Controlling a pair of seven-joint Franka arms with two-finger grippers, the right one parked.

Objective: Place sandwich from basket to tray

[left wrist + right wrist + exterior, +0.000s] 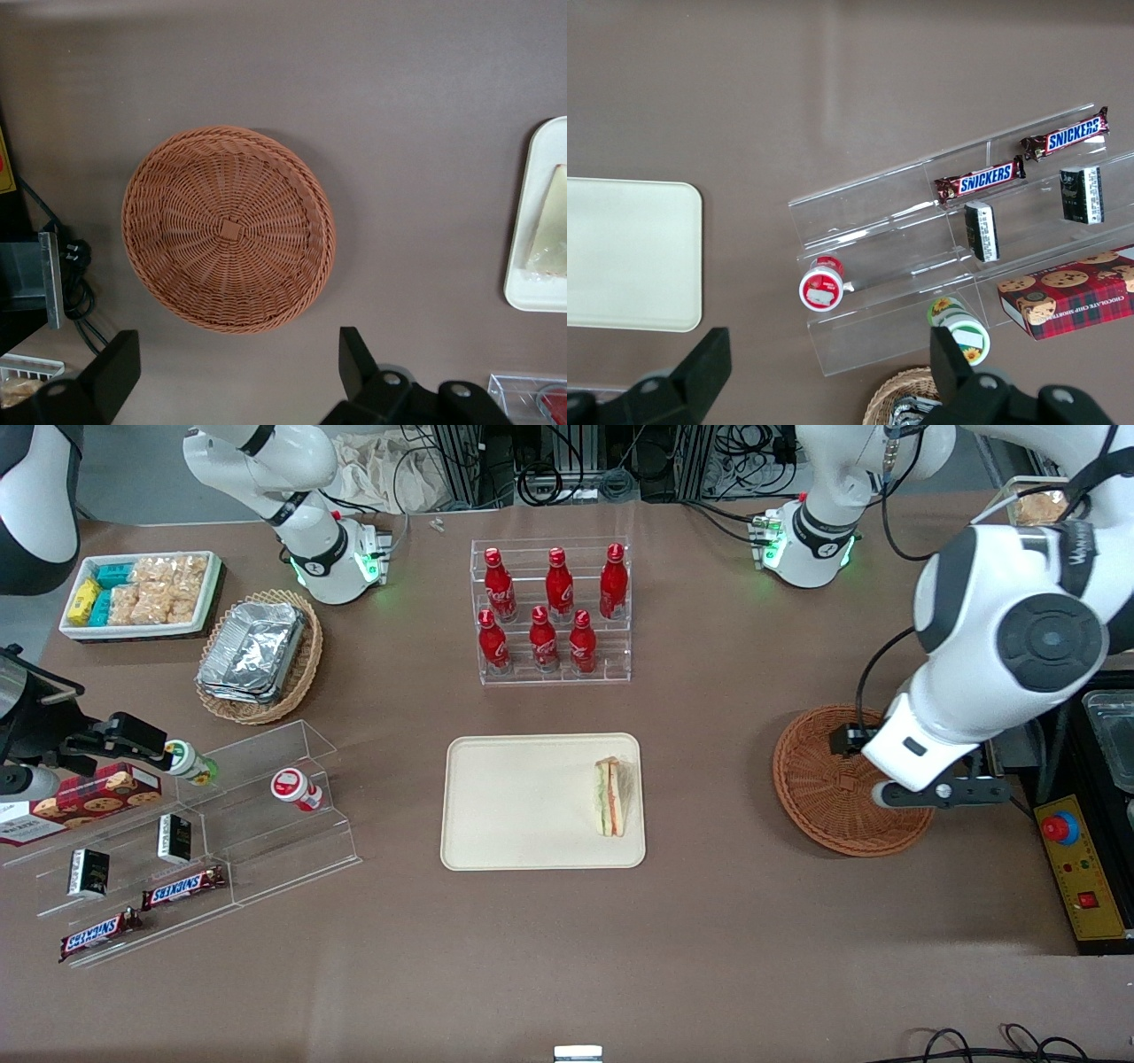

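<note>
Lying on the tray (532, 802), the sandwich (611, 797) rests flat at the edge nearest the working arm's end of the surface (567, 957), its green and orange-red filling facing the tray's middle. Beside the tray toward that same end sits the basket (819, 797), with nothing in it; its woven bottom shows bare in the left wrist view (229, 230), where the tray's rim (523, 221) and a corner of the sandwich (549, 226) also appear. The claw (939, 790) hangs above the basket's edge, well apart from the sandwich, its two fingers (354, 359) spread wide and holding nothing. Toward the parked arm's end stands a clear stepped shelf (221, 815) carrying Snickers bars (182, 886), small dark boxes (89, 871), a cookie box (84, 802) and two small cups (297, 788). Farther from the camera stand a clear rack of red bottles (549, 607), a tan basket of foil containers (257, 655), and a white bin of snack packets (142, 593).
</note>
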